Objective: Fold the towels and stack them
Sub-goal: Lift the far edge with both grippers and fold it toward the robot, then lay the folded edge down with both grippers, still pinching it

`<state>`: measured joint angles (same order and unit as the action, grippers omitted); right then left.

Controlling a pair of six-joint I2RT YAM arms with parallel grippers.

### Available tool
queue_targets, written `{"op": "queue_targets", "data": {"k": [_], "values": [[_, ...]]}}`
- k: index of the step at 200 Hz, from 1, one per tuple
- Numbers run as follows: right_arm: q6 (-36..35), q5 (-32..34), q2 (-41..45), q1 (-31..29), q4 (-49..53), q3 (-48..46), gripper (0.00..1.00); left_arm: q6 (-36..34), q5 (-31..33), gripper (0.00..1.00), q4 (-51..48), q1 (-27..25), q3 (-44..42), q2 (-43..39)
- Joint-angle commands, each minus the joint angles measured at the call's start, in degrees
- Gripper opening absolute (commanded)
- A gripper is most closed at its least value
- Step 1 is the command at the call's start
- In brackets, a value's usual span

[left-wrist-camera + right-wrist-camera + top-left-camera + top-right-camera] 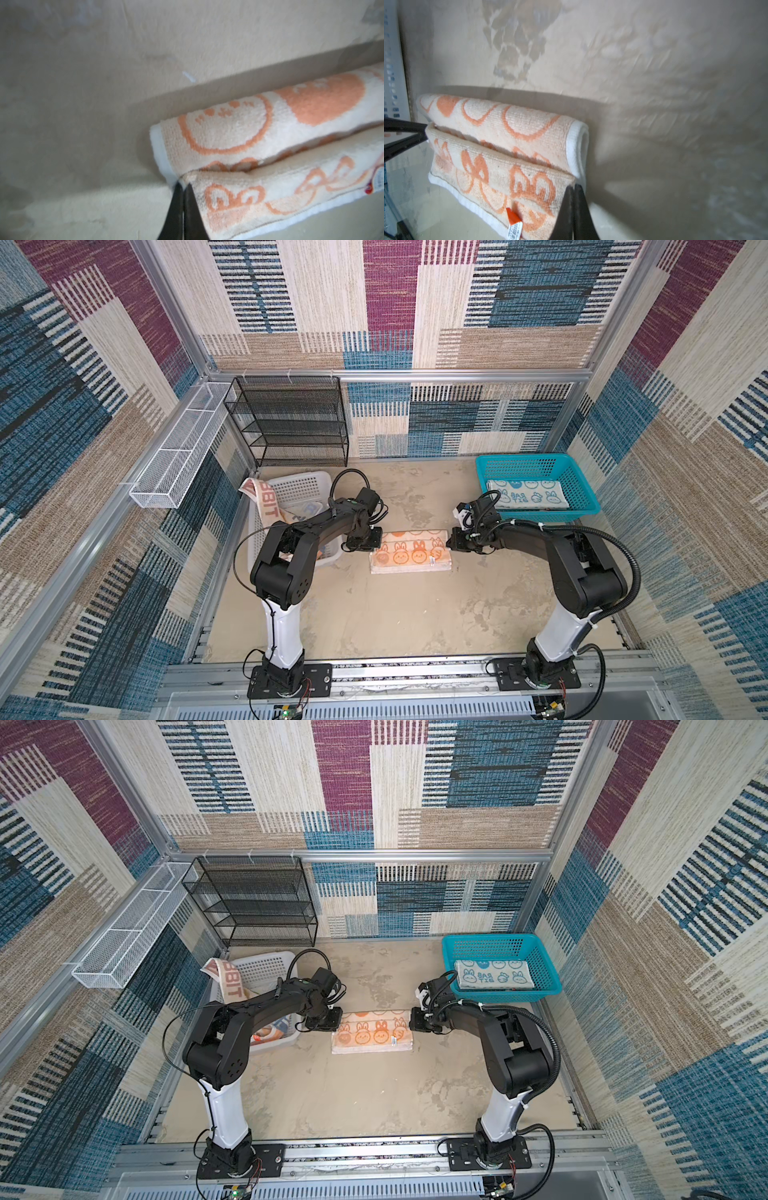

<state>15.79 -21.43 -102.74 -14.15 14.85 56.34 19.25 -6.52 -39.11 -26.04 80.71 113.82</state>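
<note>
Towels in three places. At the centre of the bench (374, 614) lies the orange-rabbit towel (409, 558), folded over into a long strip. Your left jaws pinch a corner of its upper layer at the left end. Your right jaws pinch the matching corner at the right end. Both wrist views show cloth clamped between the tips. The blue-rabbit towel (525, 493) sits folded in the teal basket (536, 458), far right. The lettered towel (266, 497) drapes over the white basket (299, 489) at left.
</note>
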Motion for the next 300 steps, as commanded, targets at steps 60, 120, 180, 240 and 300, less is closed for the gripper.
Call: {"op": "queue_targets", "data": {"k": [60,120,180,240,300], "values": [[-2.2,7.1,2.1,1.0,8.9,9.6,0.0,-1.2,2.3,0.0,-5.2,-0.1,11.2,-0.7],[-1.2,4.7,7.2,0.9,6.1,1.0,0.0,-0.2,2.9,0.0,-2.7,-2.0,3.8,-4.7],[-0.5,4.5,7.6,0.9,4.2,-2.4,0.0,-0.3,4.6,0.0,-2.5,-2.6,2.9,-4.7],[-0.2,4.3,13.0,0.8,8.3,0.4,0.0,-0.1,3.1,0.0,-4.6,-3.0,5.2,-7.6],[2.7,-0.8,10.1,0.0,-0.6,-10.2,0.0,2.0,4.0,0.0,-1.9,-4.6,-1.4,-3.9]]}}
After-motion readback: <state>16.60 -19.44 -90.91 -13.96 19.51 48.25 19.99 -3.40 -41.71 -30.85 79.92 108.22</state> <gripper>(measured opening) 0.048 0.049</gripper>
